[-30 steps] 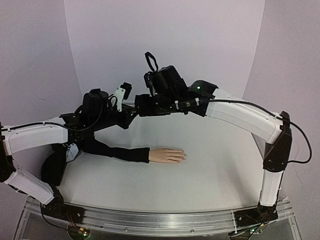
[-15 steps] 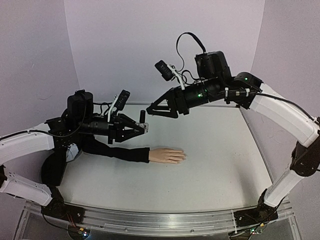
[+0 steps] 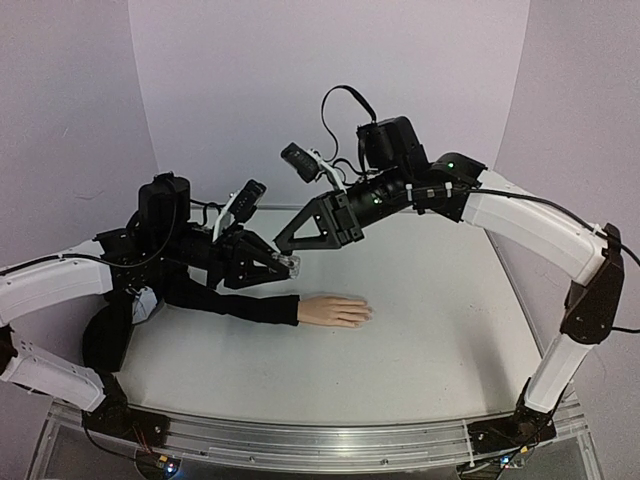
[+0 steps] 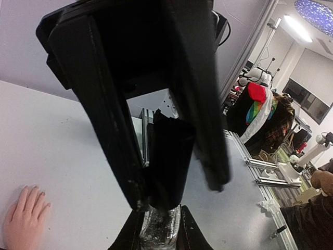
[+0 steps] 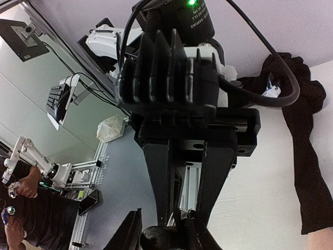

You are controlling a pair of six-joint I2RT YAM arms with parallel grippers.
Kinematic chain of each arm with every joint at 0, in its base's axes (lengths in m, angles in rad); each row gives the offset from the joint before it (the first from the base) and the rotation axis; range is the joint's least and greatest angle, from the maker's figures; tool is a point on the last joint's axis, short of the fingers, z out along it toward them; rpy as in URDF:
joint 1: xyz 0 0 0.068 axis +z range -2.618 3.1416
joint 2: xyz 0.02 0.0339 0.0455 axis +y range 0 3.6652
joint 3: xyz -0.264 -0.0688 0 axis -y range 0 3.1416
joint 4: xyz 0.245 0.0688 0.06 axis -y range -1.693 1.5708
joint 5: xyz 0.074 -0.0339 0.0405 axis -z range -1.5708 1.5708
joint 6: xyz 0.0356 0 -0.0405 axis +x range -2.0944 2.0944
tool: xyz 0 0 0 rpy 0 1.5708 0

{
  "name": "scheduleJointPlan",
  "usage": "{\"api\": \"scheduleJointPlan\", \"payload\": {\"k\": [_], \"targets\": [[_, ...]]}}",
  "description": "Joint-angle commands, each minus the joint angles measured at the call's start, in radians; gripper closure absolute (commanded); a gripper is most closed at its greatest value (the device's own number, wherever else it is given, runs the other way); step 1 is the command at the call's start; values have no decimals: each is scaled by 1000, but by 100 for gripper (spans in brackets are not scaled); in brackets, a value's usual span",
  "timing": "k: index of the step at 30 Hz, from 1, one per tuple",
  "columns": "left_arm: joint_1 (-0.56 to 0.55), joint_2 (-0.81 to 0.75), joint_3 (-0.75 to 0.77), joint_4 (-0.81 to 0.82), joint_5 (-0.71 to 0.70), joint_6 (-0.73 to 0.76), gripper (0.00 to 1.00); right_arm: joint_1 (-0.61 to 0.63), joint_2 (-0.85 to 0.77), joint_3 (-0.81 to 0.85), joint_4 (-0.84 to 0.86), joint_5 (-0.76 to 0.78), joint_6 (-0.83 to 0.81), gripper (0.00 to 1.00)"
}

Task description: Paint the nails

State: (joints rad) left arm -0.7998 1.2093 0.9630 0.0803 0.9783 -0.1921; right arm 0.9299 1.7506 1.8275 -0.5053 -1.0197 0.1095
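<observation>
We list: left hand point(image 3: 286, 263) clamped on the polish bottle point(image 4: 161, 229); right hand point(image 3: 285, 241) closed narrowly on that bottle's dark cap point(image 4: 169, 156).

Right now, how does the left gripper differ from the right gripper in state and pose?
The left gripper is shut on the glass body of a small bottle; the right gripper straddles its dark cap, and a firm grip there is not clear. The left gripper lies almost level, coming from the left; the right gripper slopes down from the right. Both are black and meet at the same bottle, above the table.
</observation>
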Motion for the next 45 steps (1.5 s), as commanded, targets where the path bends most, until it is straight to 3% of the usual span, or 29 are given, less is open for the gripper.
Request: {"api": "scheduleJointPlan", "payload": {"k": [1, 5, 8, 11, 13, 15, 16, 18, 20, 24, 29, 32, 34, 40, 45], "targets": [[-1, 3, 60, 43, 8, -12, 100, 6, -2, 43, 60, -75, 10, 81], [0, -17, 57, 65, -136, -35, 100, 11, -9, 1, 66, -41, 4, 95], [1, -36, 57, 69, -348, -50, 100, 15, -17, -44, 89, 22, 17, 100], [2, -41, 76, 41, -672, -40, 100, 21, -21, -96, 128, 166, 65, 100], [2, -10, 113, -2, -941, -39, 100, 40, -7, -111, 137, 387, 136, 100], [1, 47, 159, -26, -1181, -46, 100, 87, 28, -76, 98, 780, 237, 100], [2, 76, 181, -40, -1263, -44, 100, 125, 46, -53, 47, 1036, 316, 100], [1, 130, 221, -48, -1312, -29, 100, 179, 96, 27, -41, 1287, 436, 100], [0, 160, 226, -24, -1306, -29, 100, 223, 147, 112, -90, 1412, 470, 100], [0, 158, 191, 15, -1217, -34, 100, 240, 179, 185, -101, 1421, 443, 99], [0, 103, 111, 25, -1012, 0, 100, 191, 106, 172, -99, 1248, 360, 63], [1, 48, 50, 38, -802, 23, 100, 150, 35, 114, -97, 1112, 260, 40], [0, 13, 14, 39, -664, 38, 100, 126, -18, 71, -94, 977, 170, 32], [1, -43, -3, 31, -250, 45, 100, 36, -151, -89, -16, 491, -10, 26], [1, -41, 37, 40, -57, 12, 100, -2, -136, -68, 18, 137, -32, 34]]}}
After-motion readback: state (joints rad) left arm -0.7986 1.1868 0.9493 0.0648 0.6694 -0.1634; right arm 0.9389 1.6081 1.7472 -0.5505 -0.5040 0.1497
